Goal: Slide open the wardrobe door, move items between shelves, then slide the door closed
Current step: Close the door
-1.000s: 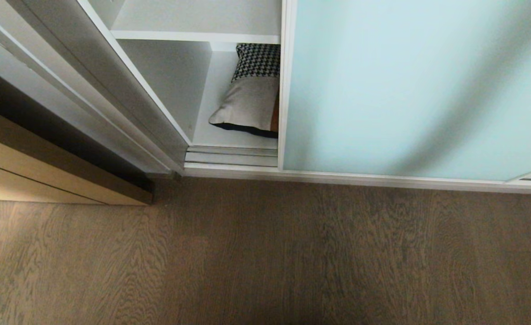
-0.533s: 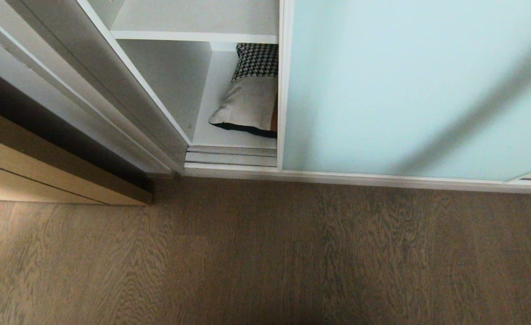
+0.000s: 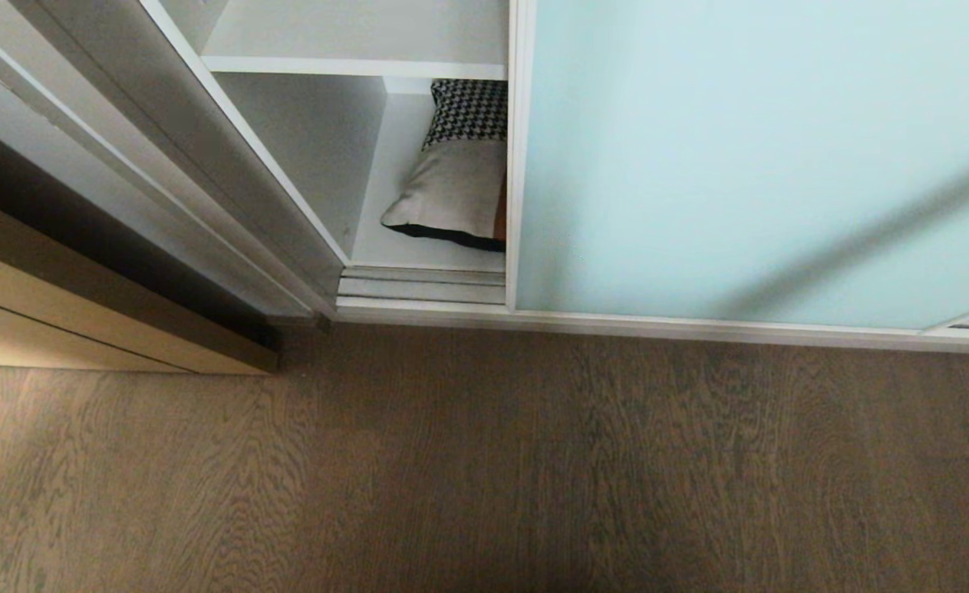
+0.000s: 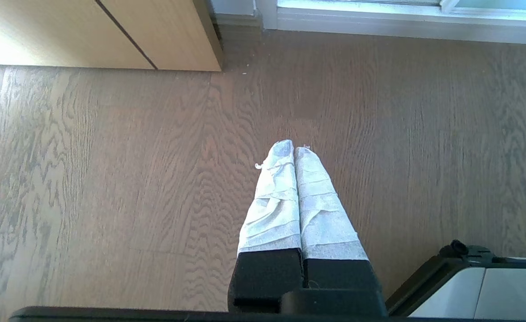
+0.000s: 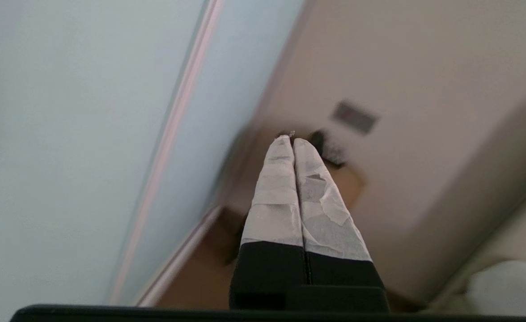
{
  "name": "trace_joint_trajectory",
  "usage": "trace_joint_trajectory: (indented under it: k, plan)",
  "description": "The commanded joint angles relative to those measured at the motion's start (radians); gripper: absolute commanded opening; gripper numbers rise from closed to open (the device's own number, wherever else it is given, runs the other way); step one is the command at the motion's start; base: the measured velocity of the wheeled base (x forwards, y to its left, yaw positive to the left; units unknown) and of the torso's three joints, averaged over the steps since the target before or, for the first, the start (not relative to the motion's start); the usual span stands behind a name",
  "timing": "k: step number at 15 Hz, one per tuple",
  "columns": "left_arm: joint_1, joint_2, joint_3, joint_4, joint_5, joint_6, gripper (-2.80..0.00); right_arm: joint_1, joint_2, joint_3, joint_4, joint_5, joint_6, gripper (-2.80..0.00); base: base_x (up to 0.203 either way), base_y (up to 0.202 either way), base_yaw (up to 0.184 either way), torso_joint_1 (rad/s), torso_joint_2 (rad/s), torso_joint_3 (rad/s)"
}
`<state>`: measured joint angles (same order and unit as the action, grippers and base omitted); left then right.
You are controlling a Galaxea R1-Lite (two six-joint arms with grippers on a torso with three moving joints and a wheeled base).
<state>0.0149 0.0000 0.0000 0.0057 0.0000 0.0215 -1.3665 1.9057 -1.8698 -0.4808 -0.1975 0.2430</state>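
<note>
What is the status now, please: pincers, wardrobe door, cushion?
Left pincer shut, empty, over the floor. Right pincer shut, empty, beside the sliding door. Door partly open; cushion on bottom shelf, half hidden behind it.

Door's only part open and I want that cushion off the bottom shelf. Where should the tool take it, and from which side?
Probably the cushion by its near off-white corner, coming in from the front through the gap left of the sliding door. That corner points toward the opening and sits clear on the lower shelf; the cushion's right part is hidden behind the door frame.
</note>
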Motion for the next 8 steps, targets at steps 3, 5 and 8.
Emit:
trace_joint_trajectory:
  k: [3, 5, 8]
  plan:
    - [0.0, 0.002, 0.002, 0.0, 0.001, 0.0, -2.8, 0.04, 0.14, -0.063, 0.074, 0.261, 0.155, -2.8, 0.0, 0.0, 0.0, 0.0, 0.0, 0.0]
    - [0.0, 0.002, 0.002, 0.0, 0.0, 0.0, -2.8, 0.043, 0.136, -0.063, 0.153, 0.447, 0.255, -2.8, 0.0, 0.0, 0.0, 0.0, 0.0, 0.0]
    - [0.0, 0.002, 0.002, 0.0, 0.0, 0.0, -2.8, 0.044, 0.125, -0.063, 0.211, 0.72, 0.457, -2.8, 0.0, 0.0, 0.0, 0.0, 0.0, 0.0]
